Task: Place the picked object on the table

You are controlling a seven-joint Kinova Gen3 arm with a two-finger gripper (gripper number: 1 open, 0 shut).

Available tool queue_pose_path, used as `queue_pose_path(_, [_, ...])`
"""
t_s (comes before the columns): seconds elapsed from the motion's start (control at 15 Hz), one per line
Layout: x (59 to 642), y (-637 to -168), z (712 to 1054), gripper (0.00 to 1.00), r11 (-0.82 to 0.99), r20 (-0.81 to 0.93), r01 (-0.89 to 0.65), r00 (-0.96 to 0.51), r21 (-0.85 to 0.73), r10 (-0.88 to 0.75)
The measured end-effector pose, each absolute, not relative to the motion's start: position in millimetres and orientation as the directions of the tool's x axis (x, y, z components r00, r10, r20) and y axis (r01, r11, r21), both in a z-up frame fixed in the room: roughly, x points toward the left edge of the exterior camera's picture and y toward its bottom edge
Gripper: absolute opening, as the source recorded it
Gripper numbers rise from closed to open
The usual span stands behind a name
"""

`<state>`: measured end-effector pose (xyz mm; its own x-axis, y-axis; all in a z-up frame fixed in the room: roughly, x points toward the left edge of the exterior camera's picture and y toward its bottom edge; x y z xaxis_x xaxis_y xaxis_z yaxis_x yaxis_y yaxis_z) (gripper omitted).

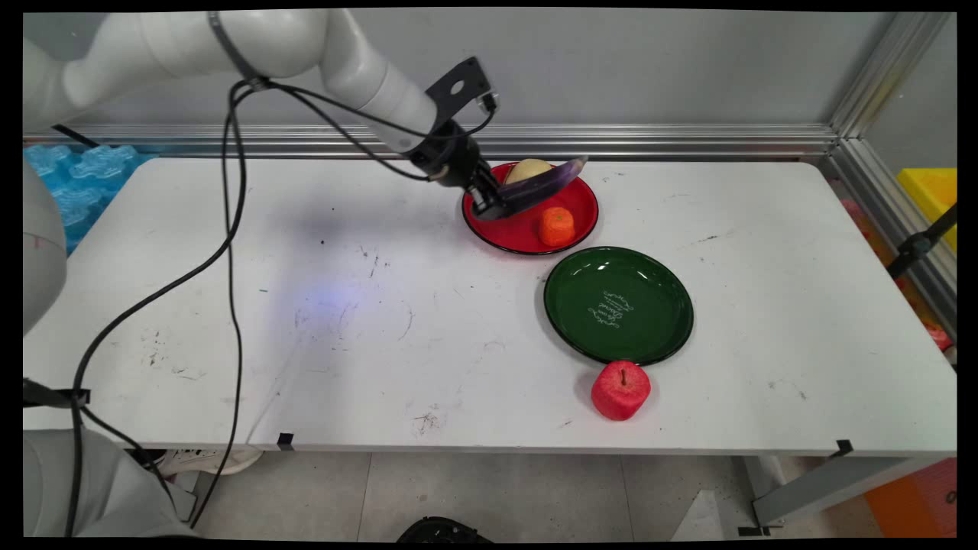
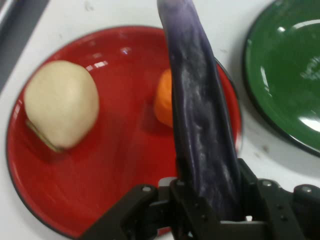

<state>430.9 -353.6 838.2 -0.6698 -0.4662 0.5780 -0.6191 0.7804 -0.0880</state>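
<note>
The jaws are closed on a long purple eggplant [image 2: 202,130], pinching it at one end so that the rest of it sticks out past the fingers. The gripper [image 1: 495,200] hangs over the left side of the red plate [image 1: 504,237], which sits at the far middle of the white table [image 1: 306,321], and the eggplant slants up and to the right from it, above the plate's contents, its tip near the plate's far rim.

The eggplant is off the plate's surface and carried wholly by the gripper; in the hand view it runs straight up the middle of the picture, crossing over the orange item. Its skin is dark violet and glossy, paler and streaked along the upper side, and the body is slim and slightly curved.

On the red plate lie two other things: a pale, rounded, cream-coloured item [image 2: 61,104] toward the far edge, with a darker strip along its underside, and a small orange item [image 1: 556,226] with a ribbed look on the near right side. What they are exactly I cannot tell.

Just beside the red plate, nearer the camera and to the right, is a green plate [image 1: 657,305] with white lettering in its middle and nothing on it. A red apple [image 1: 620,390] stands on the table, touching or just beside the green plate's near rim.
</note>
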Motion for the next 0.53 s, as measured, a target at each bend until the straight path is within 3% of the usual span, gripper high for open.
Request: queue_pose_path(0.53, [443, -287, 838, 0.0, 0.788, 0.535, -0.613, -0.684, -0.054, -0.496])
